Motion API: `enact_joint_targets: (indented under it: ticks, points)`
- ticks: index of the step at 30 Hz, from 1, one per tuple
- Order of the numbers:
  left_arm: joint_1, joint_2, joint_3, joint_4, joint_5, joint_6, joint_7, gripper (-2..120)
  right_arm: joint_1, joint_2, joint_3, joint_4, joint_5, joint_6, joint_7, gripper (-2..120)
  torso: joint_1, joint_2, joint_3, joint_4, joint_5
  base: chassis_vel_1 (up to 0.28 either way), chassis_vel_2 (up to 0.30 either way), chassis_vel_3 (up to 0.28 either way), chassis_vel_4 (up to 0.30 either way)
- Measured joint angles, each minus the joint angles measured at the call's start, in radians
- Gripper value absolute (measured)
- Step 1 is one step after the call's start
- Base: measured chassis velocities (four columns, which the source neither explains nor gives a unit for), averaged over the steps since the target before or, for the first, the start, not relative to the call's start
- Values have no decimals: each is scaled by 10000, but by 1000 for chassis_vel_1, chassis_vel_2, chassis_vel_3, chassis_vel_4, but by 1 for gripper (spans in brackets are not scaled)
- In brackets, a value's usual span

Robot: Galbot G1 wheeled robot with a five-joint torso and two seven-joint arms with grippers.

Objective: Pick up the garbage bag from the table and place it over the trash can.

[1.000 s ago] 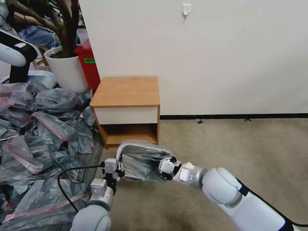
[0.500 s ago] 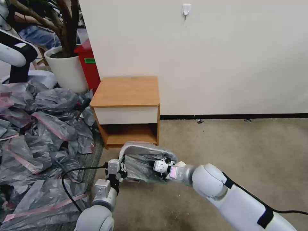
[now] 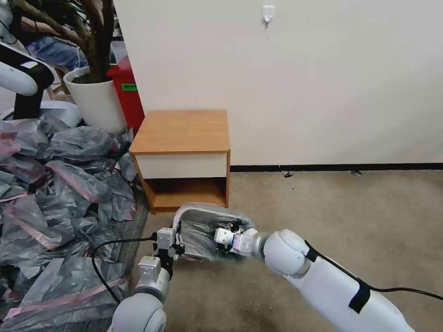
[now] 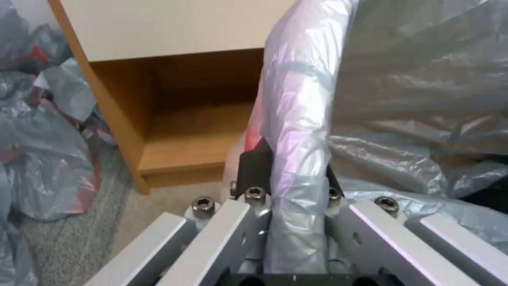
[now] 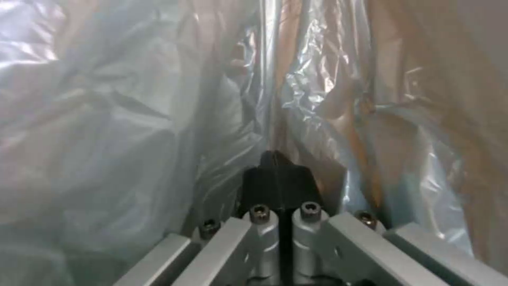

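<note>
Open carpet point(image 3: 350, 212) is lying clear to the right of the right claw point(image 3: 220, 239), giving free passage. Just behind both claws the worktop point(image 3: 182, 131) is blocking the way, with the wall point(image 3: 300, 83) rising behind it. Left of the left claw point(image 3: 175, 240), a heap of bags point(image 3: 60, 198) is crowding the floor.

The garbage bag point(image 3: 203, 228) is thin, crinkly, glossy translucent plastic. The table point(image 3: 182, 131) is matt light wood with a smooth white drawer front. The floor point(image 3: 332, 216) is rough beige carpet.
</note>
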Motion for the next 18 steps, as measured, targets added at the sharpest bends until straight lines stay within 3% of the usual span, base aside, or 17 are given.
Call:
enact_joint_targets:
  ticks: [18]
  points:
    - [-58,-69,224,35,-9,13,-38,3,81,432,26,-1067,-774,-3,-68,0,1,0,0,0,0,0,0,0,0]
